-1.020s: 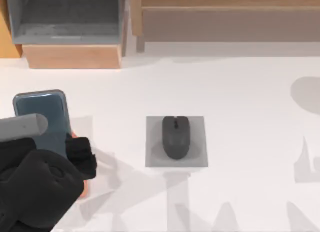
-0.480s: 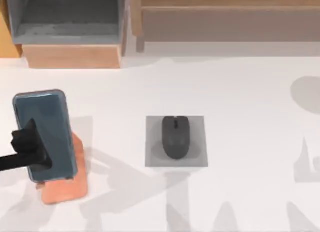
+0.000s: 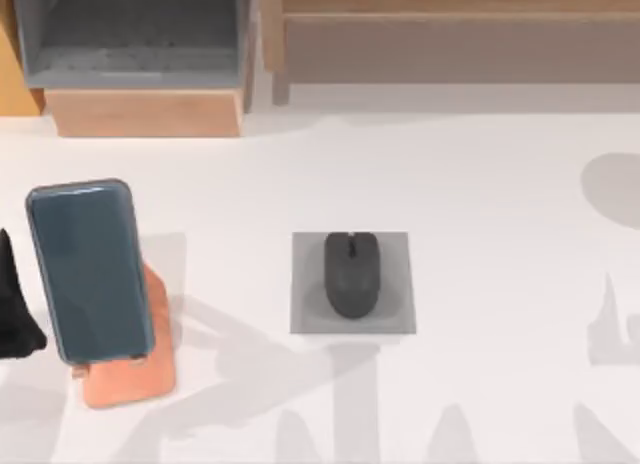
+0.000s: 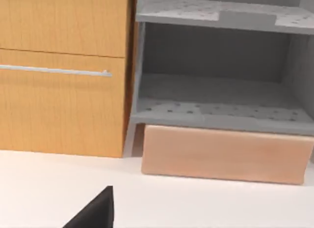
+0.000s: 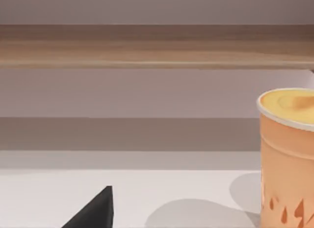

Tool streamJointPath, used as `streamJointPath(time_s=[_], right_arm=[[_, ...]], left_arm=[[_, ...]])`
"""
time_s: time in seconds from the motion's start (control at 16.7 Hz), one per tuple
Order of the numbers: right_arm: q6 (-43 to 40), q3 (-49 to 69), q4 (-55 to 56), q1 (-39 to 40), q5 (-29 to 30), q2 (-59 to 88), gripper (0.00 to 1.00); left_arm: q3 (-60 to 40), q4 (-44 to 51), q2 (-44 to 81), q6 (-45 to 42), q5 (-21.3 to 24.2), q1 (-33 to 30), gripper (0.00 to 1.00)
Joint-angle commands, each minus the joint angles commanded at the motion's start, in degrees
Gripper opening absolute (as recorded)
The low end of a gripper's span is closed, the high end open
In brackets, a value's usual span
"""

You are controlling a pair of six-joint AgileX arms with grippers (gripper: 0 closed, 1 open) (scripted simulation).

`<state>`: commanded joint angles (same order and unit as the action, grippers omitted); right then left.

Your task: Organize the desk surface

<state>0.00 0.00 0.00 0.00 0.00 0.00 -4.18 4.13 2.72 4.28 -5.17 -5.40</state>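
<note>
The desk (image 3: 480, 184) lies wide under everything, with the phone (image 3: 88, 269) leaning on its orange stand (image 3: 135, 379) at the left and the mouse (image 3: 351, 274) on its pad (image 3: 305, 319) mid-table, while the left gripper (image 3: 15, 314), fingers' state unclear, sits at the left edge

My bench (image 3: 480, 184) is a broad white top. Near its left side an orange stand (image 3: 130, 379) rests on it, with a phone (image 3: 90, 269) leaning on that stand, screen up. Around the middle a small grey square pad (image 3: 303, 284) lies flat, and a dark mouse (image 3: 351, 274) sits on the pad. Along the far edge stand wooden shelf units (image 3: 145, 112) with grey insides. My right wrist view shows an orange cup (image 5: 287, 159) standing upright on the white top, in front of a low wooden shelf.
</note>
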Motion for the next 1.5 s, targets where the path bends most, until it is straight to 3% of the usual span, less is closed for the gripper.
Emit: streamJointPath(time_s=[0.24, 0.78, 1.08, 1.5], right_arm=[[0.0, 0.0, 0.0, 0.0, 0.0, 0.0, 1.0], [-0.2, -0.6, 4.3, -3.0, -1.7, 5.8, 1.0], [-0.8, -1.2, 17.7, -11.3, -6.2, 26.4, 1.0], [-1.3, 3.3, 45.9, -22.3, -13.4, 71.4, 1.0]], left_arm=[[4.1, -4.1, -2.7, -4.2, 5.1, 5.3, 1.0], [4.2, -4.1, -2.7, -4.3, 5.2, 5.4, 1.0], [4.2, -4.1, -2.7, -4.3, 5.2, 5.4, 1.0], [4.2, -4.1, -2.7, -4.3, 5.2, 5.4, 1.0]])
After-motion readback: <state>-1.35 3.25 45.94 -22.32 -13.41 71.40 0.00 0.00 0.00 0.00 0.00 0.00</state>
